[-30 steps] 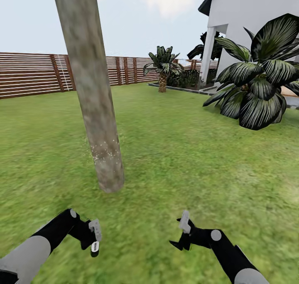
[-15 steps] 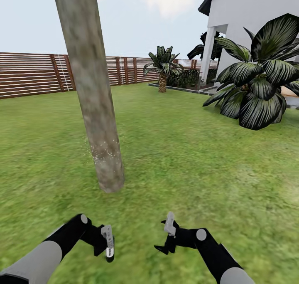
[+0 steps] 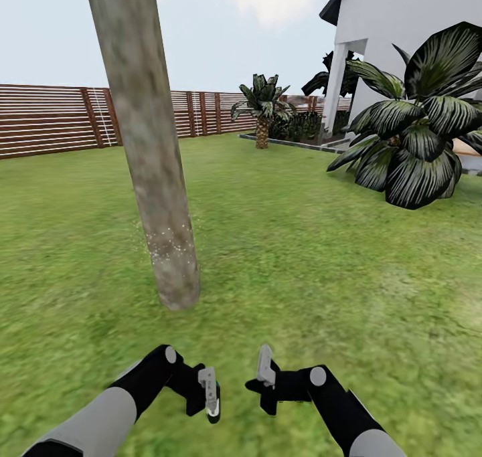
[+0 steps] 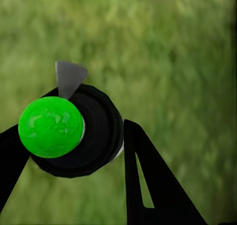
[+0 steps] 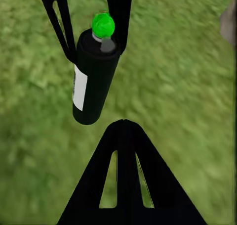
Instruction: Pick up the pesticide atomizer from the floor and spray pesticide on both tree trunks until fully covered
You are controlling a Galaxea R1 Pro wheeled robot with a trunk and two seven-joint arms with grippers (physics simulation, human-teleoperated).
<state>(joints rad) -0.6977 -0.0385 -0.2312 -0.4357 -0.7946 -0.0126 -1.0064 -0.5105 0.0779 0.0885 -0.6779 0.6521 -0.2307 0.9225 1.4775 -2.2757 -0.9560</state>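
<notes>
The pesticide atomizer (image 3: 211,398) is a black can with a white label and a bright green top (image 4: 51,127). My left gripper (image 3: 202,394) is shut on it, low over the grass floor (image 3: 301,276). The right wrist view shows the can (image 5: 94,76) upright between the left fingers (image 5: 120,17). My right gripper (image 3: 265,377) is shut and empty, a short way right of the can, its fingers (image 5: 124,175) pressed together. One tree trunk (image 3: 154,169), thick and grey-tan, stands just ahead to the left, with white pesticide specks (image 3: 169,243) low on it.
A brown slat fence (image 3: 53,119) closes the lawn at the back left. A big dark-leaved shrub (image 3: 415,142) and a white house (image 3: 402,35) stand at the right, with a short palm (image 3: 262,109) farther back. Open grass lies ahead and to the right.
Both arms have swung inward: the left gripper with the atomizer moved right, the right gripper moved left, so they now sit close together. The view and the trunk have not shifted.
</notes>
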